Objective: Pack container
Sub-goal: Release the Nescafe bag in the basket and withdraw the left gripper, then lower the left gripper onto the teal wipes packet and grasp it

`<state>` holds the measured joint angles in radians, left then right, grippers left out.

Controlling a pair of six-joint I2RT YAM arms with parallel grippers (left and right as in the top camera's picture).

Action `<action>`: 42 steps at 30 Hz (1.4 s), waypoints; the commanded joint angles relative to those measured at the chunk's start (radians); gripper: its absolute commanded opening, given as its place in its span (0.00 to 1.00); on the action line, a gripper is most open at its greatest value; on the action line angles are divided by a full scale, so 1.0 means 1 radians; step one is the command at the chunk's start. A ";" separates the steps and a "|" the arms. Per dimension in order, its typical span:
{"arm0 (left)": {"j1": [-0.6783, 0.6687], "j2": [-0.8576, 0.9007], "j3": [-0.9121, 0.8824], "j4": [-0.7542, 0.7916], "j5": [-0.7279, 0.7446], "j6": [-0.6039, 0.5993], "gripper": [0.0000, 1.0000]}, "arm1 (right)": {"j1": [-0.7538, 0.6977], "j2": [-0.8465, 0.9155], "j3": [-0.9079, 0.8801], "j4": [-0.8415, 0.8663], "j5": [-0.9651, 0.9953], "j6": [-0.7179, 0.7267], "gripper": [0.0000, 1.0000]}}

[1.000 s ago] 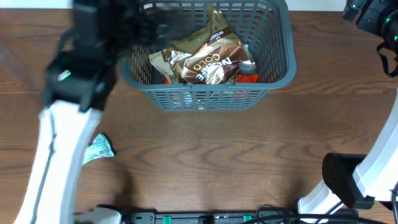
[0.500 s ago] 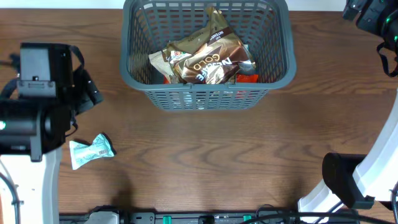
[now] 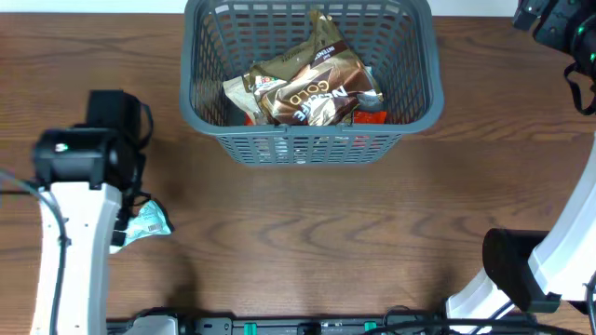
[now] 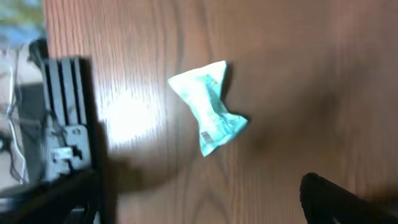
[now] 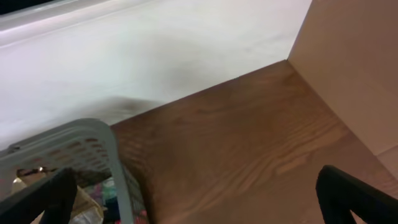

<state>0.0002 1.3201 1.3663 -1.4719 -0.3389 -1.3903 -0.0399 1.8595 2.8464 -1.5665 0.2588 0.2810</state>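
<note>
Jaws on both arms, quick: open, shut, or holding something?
Left gripper: jaws open, holding nothing.
Right gripper: jaws open, holding nothing.

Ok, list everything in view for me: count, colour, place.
container: one, dark grey, far centre of the table
coffee packet: one, brown and gold, on top inside the container
packets beneath it: count unclear, red edges showing
small packet: one, mint green and white, on the table's near left
table: one, brown wood
left arm: white and black, beside the small packet
right arm: white and black, right edge
left fingers: black, apart, empty
right fingers: black, apart, empty
</note>
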 commanded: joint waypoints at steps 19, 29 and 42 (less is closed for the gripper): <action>0.231 0.006 -0.549 0.542 0.122 0.172 0.99 | -0.005 -0.007 0.012 -0.002 0.002 0.010 0.99; 0.303 0.037 -0.564 0.624 0.130 0.193 0.99 | -0.005 -0.007 0.012 -0.002 0.002 0.010 0.99; 0.303 0.248 -0.564 0.808 0.235 0.192 0.99 | -0.005 -0.007 0.012 -0.002 0.002 0.010 0.99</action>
<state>0.2977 1.5394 0.8085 -0.6704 -0.1253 -1.2034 -0.0399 1.8595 2.8464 -1.5669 0.2588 0.2813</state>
